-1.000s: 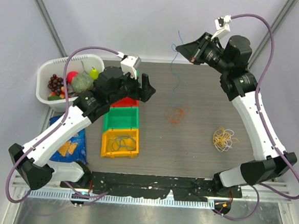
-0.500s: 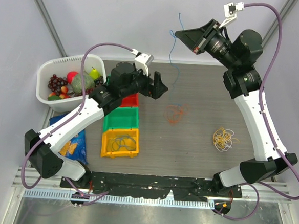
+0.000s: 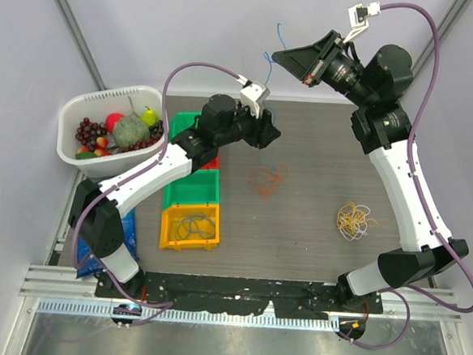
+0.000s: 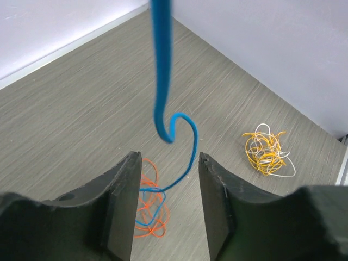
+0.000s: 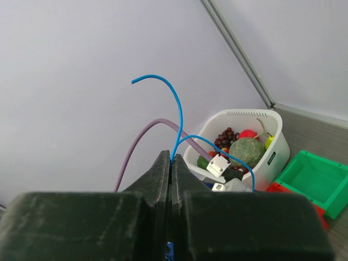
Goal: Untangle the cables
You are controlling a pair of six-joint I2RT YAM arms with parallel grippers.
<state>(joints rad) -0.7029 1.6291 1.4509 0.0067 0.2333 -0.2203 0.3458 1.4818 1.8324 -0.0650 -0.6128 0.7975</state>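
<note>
Left wrist view: blue cable [image 4: 162, 81] hangs upright at 12 o'clock from the left gripper [image 4: 166, 159], jaws apart.
Higher up, the right gripper [image 5: 171, 160] is clamped on it.

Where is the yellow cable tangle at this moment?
In the top view, the yellow cable tangle lies on the right side of the table, right of the orange cable tangle.

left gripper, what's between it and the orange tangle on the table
Only the blue cable: in the left wrist view it hangs through the gap of the open left gripper and curls down into the orange tangle.
</note>
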